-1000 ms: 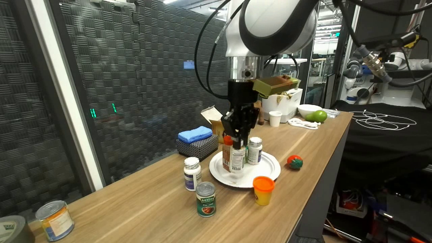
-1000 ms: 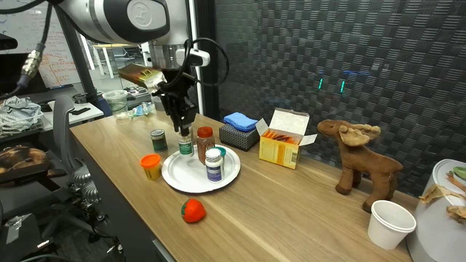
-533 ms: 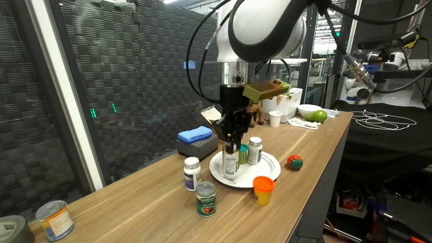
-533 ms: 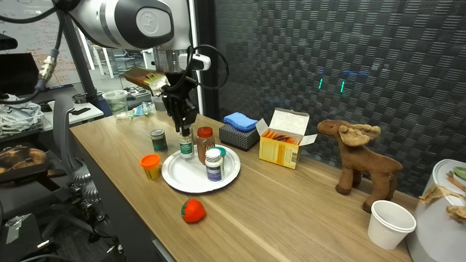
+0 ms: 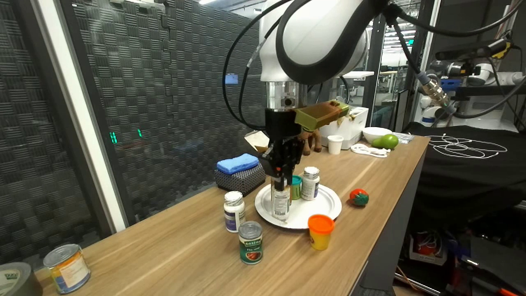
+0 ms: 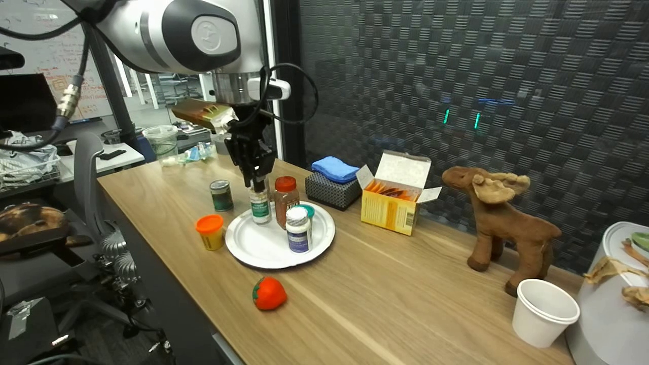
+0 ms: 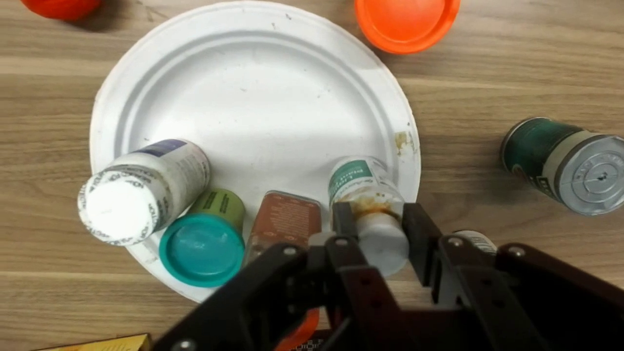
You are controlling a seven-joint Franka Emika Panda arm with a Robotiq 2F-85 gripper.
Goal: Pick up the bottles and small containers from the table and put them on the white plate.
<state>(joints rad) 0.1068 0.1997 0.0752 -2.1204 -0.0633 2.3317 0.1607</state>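
My gripper (image 7: pixel 379 219) is shut on a clear, white-capped bottle with a green label (image 6: pixel 260 210), one finger on each side near its cap. That bottle is upright at the inner edge of the white plate (image 7: pixel 253 97); whether its base touches, I cannot tell. Beside it on the plate are the red-capped sauce bottle (image 6: pixel 286 200), the teal-lidded jar (image 7: pixel 202 251) and a white pill bottle (image 6: pixel 299 235). On the table (image 5: pixel 176 250) stand another white pill bottle (image 5: pixel 234 213), a small orange-lidded tub (image 5: pixel 320 234) and a green-labelled can (image 5: pixel 250 244).
A toy tomato (image 6: pixel 269 294) lies near the table's front edge. Behind the plate are a dark box with a blue cloth (image 6: pixel 334 168) and an open yellow box (image 6: pixel 388 213). A plush moose (image 6: pixel 507 228), paper cups (image 6: pixel 542 314) and another can (image 5: pixel 68 269) stand farther off.
The gripper and its bottle have moved down and left in an exterior view, then slowed almost to a stop. The teal-lidded jar behind them has come more into sight there.
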